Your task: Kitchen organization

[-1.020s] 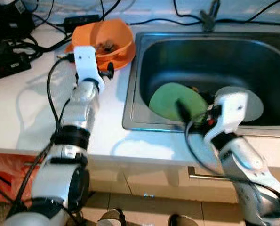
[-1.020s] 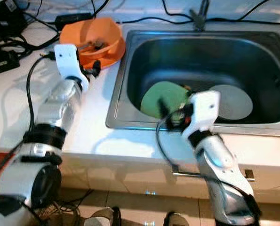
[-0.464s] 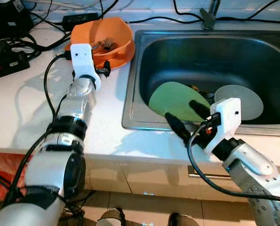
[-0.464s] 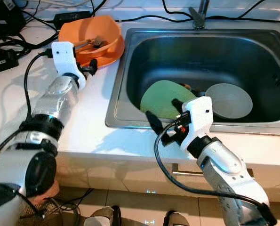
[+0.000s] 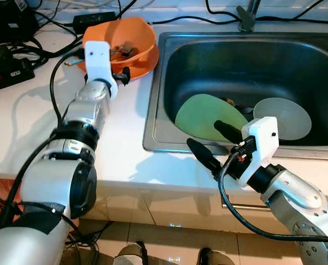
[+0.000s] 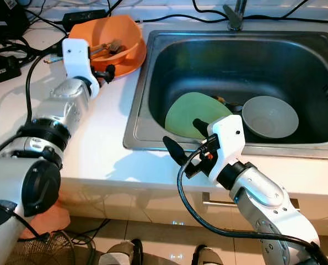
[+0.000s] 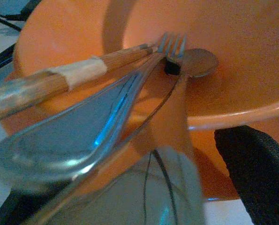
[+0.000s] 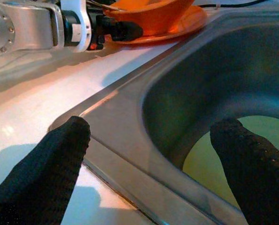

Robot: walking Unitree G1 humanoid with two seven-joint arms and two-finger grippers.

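Note:
An orange bowl (image 5: 141, 38) stands on the white counter left of the sink and holds a spoon (image 7: 59, 140), a fork (image 7: 172, 44) and wooden chopsticks (image 7: 73, 75). My left gripper (image 5: 122, 74) sits at the bowl's near rim, open, with the cutlery handles between its spread fingers (image 7: 256, 173). In the steel sink (image 5: 152, 110) a green plate (image 5: 208, 116) leans beside a grey bowl (image 5: 282, 118). Over the sink's front rim my right gripper (image 5: 202, 132) hovers open and empty, one finger above the counter edge, the other above the green plate.
Black cables and power bricks (image 5: 9, 72) crowd the counter's back left. The faucet (image 5: 246, 16) rises behind the sink. White counter lies bare between the orange bowl and the front edge. Cupboard fronts and the floor are below.
My right gripper has drawn back out of the sink, from above the green plate to the front rim, with its fingers spread wider. The left gripper has stayed at the orange bowl.

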